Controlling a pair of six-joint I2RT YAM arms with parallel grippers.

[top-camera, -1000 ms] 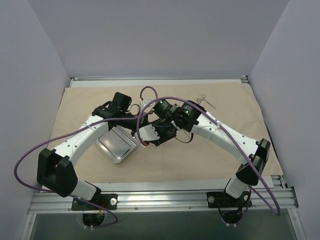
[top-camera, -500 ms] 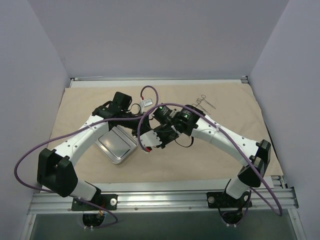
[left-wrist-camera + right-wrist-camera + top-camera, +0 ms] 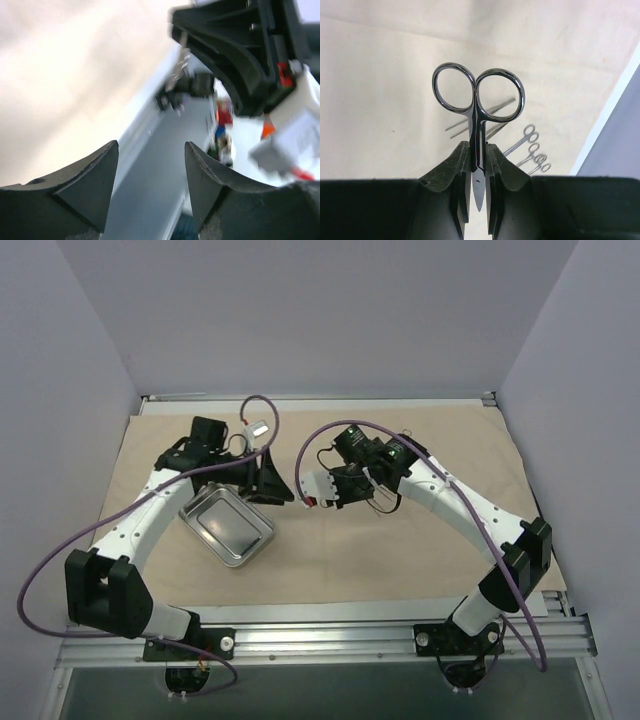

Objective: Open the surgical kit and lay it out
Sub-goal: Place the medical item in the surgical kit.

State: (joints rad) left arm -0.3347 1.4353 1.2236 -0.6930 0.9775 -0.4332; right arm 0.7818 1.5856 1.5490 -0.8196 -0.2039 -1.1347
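I have the scissors pinched by the blades between the jaws of the right gripper, finger rings pointing away from the wrist, over the cloth wrap, which lies spread flat. I judge this grip leaves the handles free, so the scissors can go down neatly beside the ring-handled instruments lying on the cloth beyond. The left gripper hangs next to the steel tray, its jaws spread with nothing between them, still moving away from the right gripper after handing it the scissors.
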